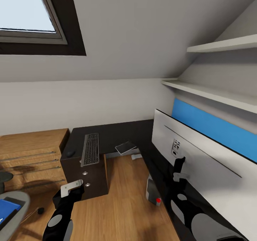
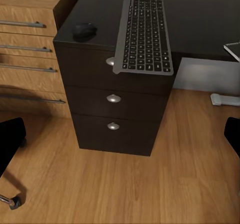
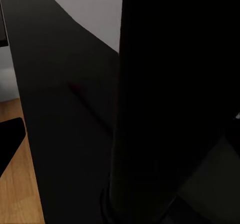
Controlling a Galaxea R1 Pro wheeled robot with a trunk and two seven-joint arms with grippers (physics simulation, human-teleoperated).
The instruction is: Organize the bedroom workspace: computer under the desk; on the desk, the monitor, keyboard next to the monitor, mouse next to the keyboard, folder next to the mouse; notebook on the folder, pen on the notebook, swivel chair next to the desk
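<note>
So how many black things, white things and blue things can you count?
Black: 3, the desk, the keyboard, the mouse
White: 2, the monitor seen from its back, the computer
Blue: 2, the folder, the wall panel
Total: 7

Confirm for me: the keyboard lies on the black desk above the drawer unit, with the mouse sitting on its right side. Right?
Not quite. The keyboard does lie on the desk above the drawer unit, but the mouse sits on its left side, toward the wooden dresser. The left wrist view shows this plainly.
</note>
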